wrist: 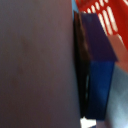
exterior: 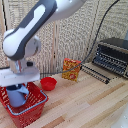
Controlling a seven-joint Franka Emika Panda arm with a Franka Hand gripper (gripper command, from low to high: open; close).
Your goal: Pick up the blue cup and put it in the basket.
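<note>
Wooden bench (exterior: 85, 100), mug over basket.
At the exterior view's left, the gripper (exterior: 19, 86) clamps the blue mug (exterior: 16, 96) inside the red basket (exterior: 31, 107); releasing off-centre could tip it toward the red bowl (exterior: 48, 83).

Wooden tabletop (exterior: 90, 102) — perhaps reed-screen wall (exterior: 70, 40)
</note>
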